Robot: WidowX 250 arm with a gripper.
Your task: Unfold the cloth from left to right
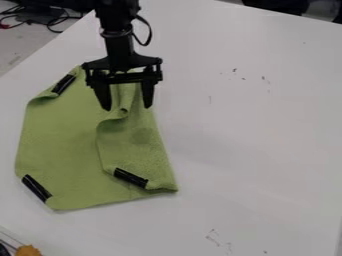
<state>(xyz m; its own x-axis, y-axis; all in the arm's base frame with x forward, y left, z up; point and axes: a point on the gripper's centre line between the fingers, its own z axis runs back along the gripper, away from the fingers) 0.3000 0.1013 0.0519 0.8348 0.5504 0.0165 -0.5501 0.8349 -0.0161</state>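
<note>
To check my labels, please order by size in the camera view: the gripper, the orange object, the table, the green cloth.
1. Table
2. Green cloth
3. Gripper
4. Orange object, cut by the edge

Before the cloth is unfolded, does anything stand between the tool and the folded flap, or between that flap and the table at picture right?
Nothing visible does. The open tool hangs at the upper end of the flap, and the table at picture right bears a few small marks.
</note>
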